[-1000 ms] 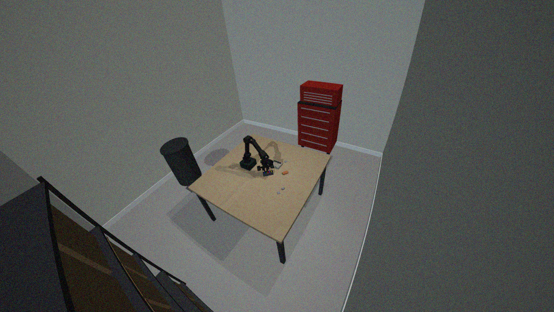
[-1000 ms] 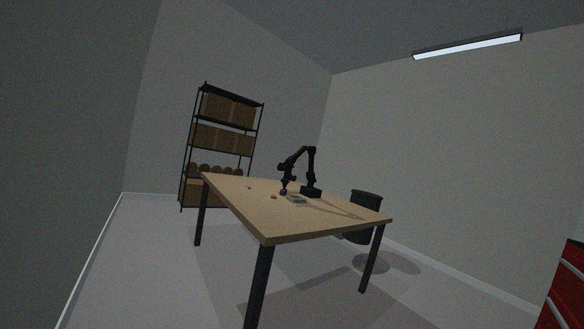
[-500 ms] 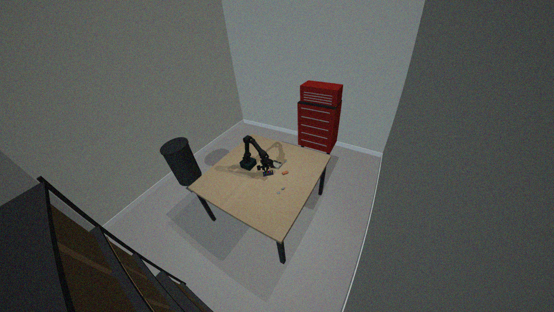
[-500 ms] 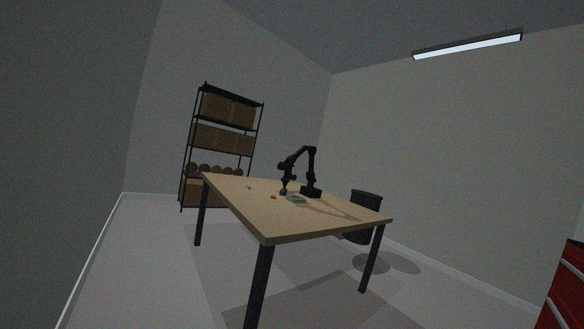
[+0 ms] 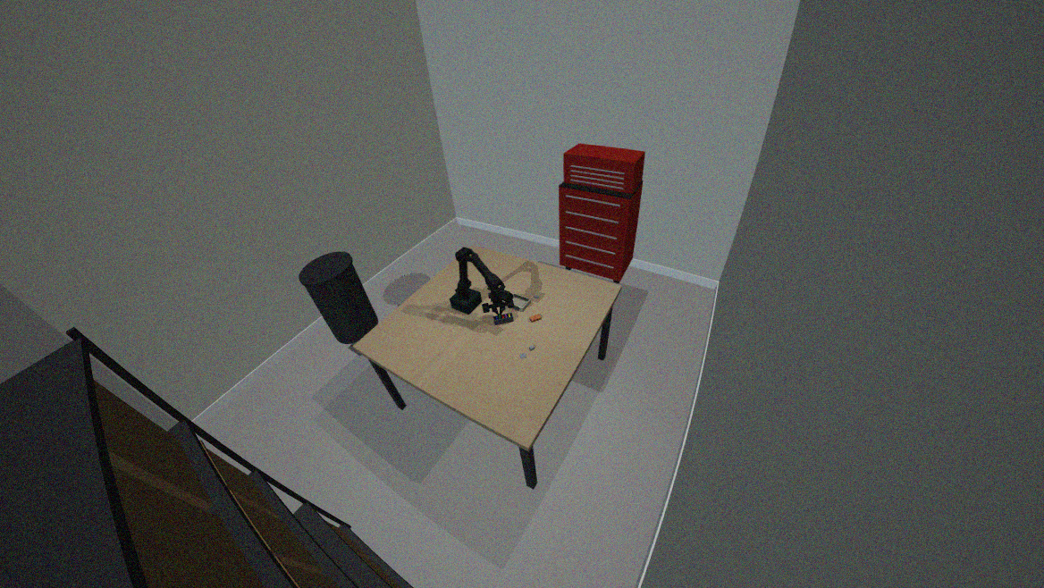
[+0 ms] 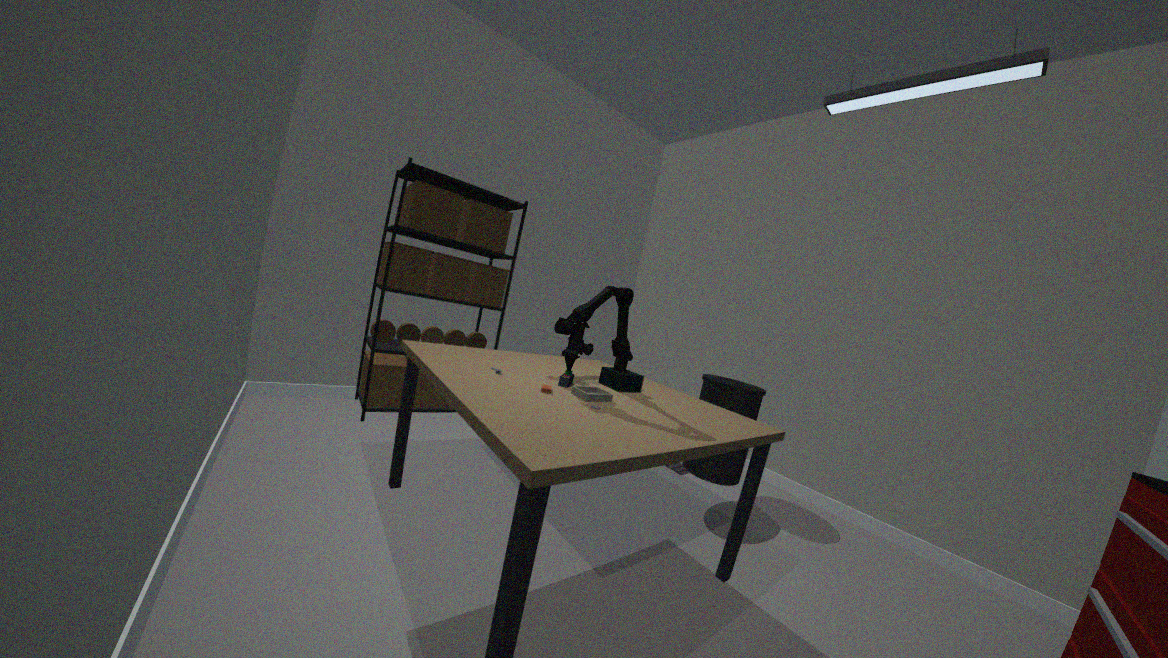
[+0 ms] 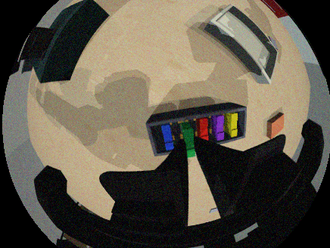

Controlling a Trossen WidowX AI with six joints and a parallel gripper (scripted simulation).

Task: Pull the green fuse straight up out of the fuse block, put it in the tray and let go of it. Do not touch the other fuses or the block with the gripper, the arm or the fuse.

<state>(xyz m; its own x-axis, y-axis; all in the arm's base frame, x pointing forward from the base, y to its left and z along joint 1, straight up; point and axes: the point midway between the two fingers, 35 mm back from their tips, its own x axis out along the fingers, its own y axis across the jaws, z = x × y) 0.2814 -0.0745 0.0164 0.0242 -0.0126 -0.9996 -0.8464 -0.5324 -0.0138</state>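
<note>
My gripper (image 5: pixel 500 312) (image 6: pixel 568 373) (image 7: pixel 188 142) is shut on the green fuse (image 7: pixel 188 134), just above the fuse block (image 5: pixel 503 320) (image 6: pixel 565 381) (image 7: pixel 197 110). In the wrist view the green fuse stands higher than its neighbours and overlaps the block's near edge. Whether its lower end is clear of the slot I cannot tell. The blue fuse (image 7: pixel 166 136) is on its left and the red fuse (image 7: pixel 203 128) on its right, both in the block, with the purple fuse (image 7: pixel 218 126) and yellow fuse (image 7: pixel 231 125) farther right. The grey tray (image 6: pixel 592 395) (image 7: pixel 235 47) holds no fuse that I can see.
An orange block (image 5: pixel 535 317) (image 6: pixel 546 389) (image 7: pixel 275 125) lies to the right of the fuse block in the wrist view. The dark arm base (image 5: pixel 465 300) (image 6: pixel 621 380) (image 7: pixel 68 41) stands at upper left there. Small grey pieces (image 5: pixel 523 356) (image 6: pixel 496 371) lie farther out on the table.
</note>
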